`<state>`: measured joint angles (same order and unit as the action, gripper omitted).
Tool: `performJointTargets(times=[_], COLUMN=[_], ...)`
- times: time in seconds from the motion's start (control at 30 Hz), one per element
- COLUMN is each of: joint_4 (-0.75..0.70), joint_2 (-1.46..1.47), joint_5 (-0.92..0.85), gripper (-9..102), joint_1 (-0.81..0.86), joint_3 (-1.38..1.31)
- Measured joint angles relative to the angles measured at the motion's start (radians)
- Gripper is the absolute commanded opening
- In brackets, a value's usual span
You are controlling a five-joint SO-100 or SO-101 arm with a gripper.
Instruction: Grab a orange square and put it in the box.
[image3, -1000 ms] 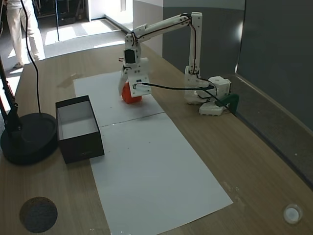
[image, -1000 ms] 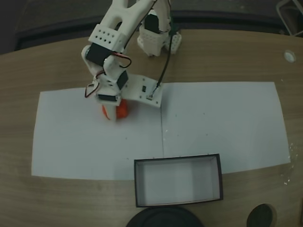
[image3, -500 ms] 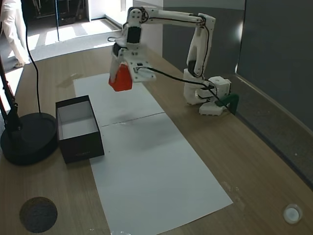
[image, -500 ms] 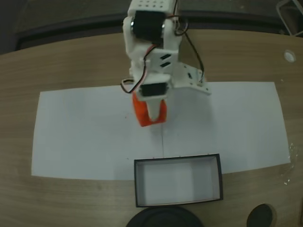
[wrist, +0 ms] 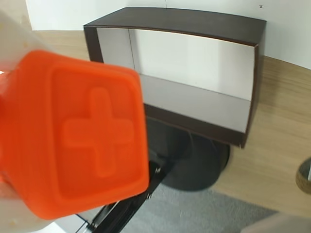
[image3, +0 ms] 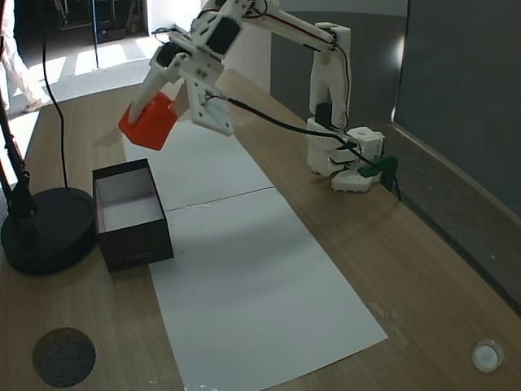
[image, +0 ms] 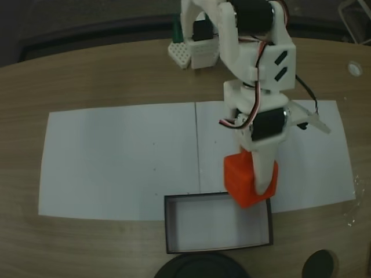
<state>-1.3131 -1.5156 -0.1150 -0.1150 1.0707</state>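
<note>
So the gripper (image: 255, 184) has its fingers clamped on the orange square (image: 242, 180), holding it up in the air, well clear of the table. In a fixed view from above it hangs right over the far right edge of the box (image: 218, 223), and the side-on fixed view puts the cube (image3: 148, 123) high above the box's (image3: 130, 213) far end. The wrist view has the cube (wrist: 77, 131) right up close with a raised plus sign on the facing side, and the box (wrist: 194, 63) open behind it: thin black walls, white inside.

My take on handling: it looks like a small moulded or printed plastic block, light and stiff, nothing fragile. The rounded edges and smooth faces could make it a bit slippery, so squeezing two flat opposite faces near the middle seems like the right hold, and that's about how it sits now, with one white finger (image: 264, 168) running down its side.

The box looks light too, sitting partly on the white paper sheets (image: 116, 156) next to a round black lamp-style base (image3: 45, 230), so a dropped cube could bounce off the thin wall or nudge it. I'd want it further over the white floor and lower before letting go.
</note>
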Motion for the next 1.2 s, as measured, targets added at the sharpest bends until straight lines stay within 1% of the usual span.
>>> performJointTargets(times=[0.27, 0.33, 0.37, 0.5, 0.53, 0.57, 0.63, 0.73, 0.8, 0.9, 0.93, 1.03, 1.13, 1.2], joint_4=[0.081, 0.084, 0.084, 0.084, 0.084, 0.084, 0.084, 0.037, -0.011, -0.104, -0.137, -0.253, -0.373, -0.413], joint_2=[0.184, 0.21, 0.222, 0.244, 0.244, 0.244, 0.244, 0.244, 0.244, 0.21, 0.183, 0.072, -0.077, -0.193], joint_5=[0.0, 0.0, 0.0, 0.029, 0.048, 0.061, 0.075, 0.084, 0.086, 0.098, 0.11, 0.13, 0.137, 0.137], gripper=[7, 9, 13, 35, 38, 39, 37, 30, 22, 7, 4, 3, 0, 0], joint_1=[0.078, 0.089, 0.091, 0.089, 0.087, 0.087, 0.087, 0.087, 0.087, 0.087, 0.087, 0.078, 0.032, 0.018], joint_3=[0.0, 0.0, 0.0, 0.0, 0.0, 0.0, 0.0, -0.009, -0.04, -0.092, -0.112, -0.178, -0.213, -0.215])
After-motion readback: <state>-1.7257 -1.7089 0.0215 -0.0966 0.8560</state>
